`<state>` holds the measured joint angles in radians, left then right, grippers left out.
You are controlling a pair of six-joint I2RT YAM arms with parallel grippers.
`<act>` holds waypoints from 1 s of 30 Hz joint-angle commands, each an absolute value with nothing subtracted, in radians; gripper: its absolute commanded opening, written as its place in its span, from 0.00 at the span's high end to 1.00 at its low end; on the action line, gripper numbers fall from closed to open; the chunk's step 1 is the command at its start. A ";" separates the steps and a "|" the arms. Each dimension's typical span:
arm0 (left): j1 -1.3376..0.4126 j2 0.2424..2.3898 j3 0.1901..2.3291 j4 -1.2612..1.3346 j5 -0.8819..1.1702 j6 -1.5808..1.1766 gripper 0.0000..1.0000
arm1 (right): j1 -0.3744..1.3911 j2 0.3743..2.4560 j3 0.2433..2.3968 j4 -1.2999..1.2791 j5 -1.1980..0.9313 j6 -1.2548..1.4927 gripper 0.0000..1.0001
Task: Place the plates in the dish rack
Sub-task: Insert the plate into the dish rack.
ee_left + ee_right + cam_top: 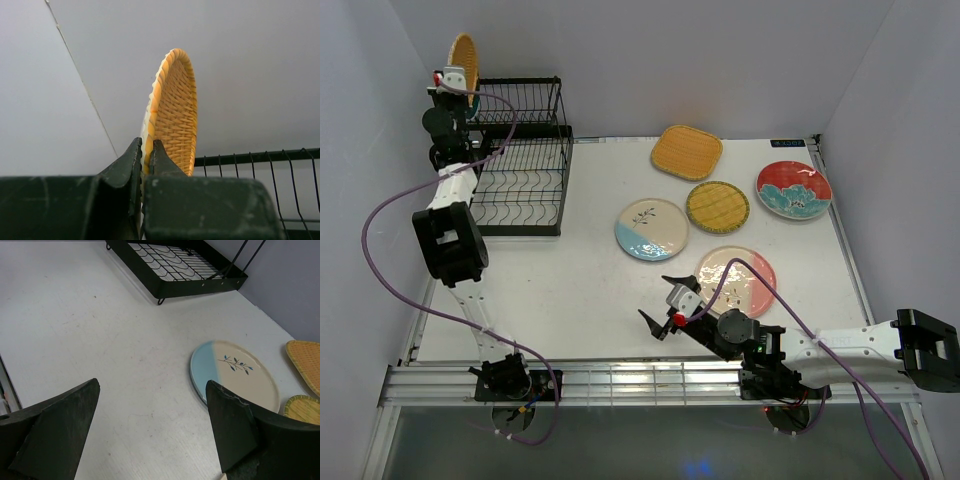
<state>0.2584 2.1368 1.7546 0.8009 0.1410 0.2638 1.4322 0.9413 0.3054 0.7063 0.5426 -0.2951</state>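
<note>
No legible text, no readable labels

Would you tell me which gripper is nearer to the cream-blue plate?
Right. The right gripper hovers open just short of the cream-blue plate; the left gripper is far off at the rack, shut on a woven plate.

Two black-and-white arms [450,240] have looping purple cables [366,240] and dark jaws.
</note>
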 commanded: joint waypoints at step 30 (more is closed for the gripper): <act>0.227 2.089 1.884 0.713 0.176 0.256 1.00 | 1.427 0.940 0.348 0.742 0.531 -0.282 0.08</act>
<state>0.2401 2.1803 1.9007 0.6880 0.1665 0.2443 1.4284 0.9421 0.3054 0.7059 0.5381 -0.2947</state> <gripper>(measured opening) 0.122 0.920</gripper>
